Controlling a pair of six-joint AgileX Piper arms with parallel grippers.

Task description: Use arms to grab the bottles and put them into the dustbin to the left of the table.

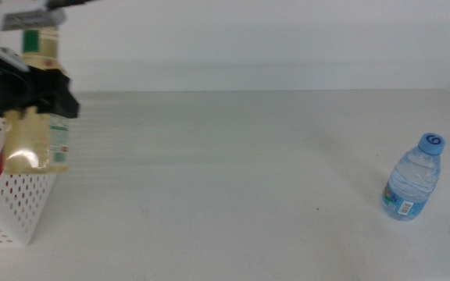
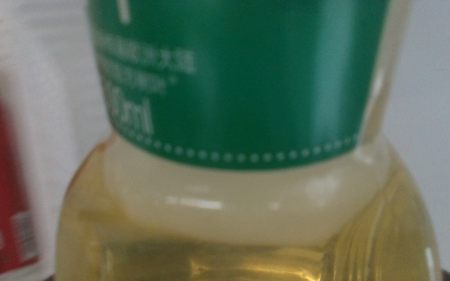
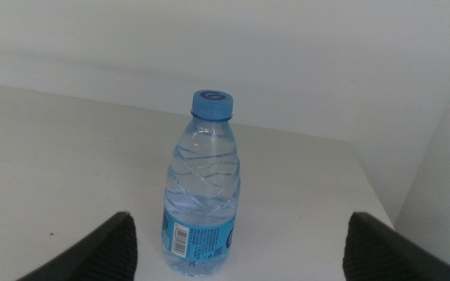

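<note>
Two bottles in view, one basket, one red can. Tall bottle (image 1: pixel 39 117): clear, pale yellow liquid, green label, held upright in the air by the left hand (image 1: pixel 22 90), which is clamped on its midsection directly above the white perforated dustbin (image 1: pixel 10 211) at the counter's (image 1: pixel 233 195) left edge. Red can (image 2: pixel 2 183) sits beside the bottle in the left wrist view, blurred. Water bottle (image 3: pixel 203 187): short, clear, ribbed, blue cap and label, upright on the counter near the right edge. Right hand (image 3: pixel 237 250) is spread wide, holding nothing, jaws well short of the water bottle, not touching it.
</note>
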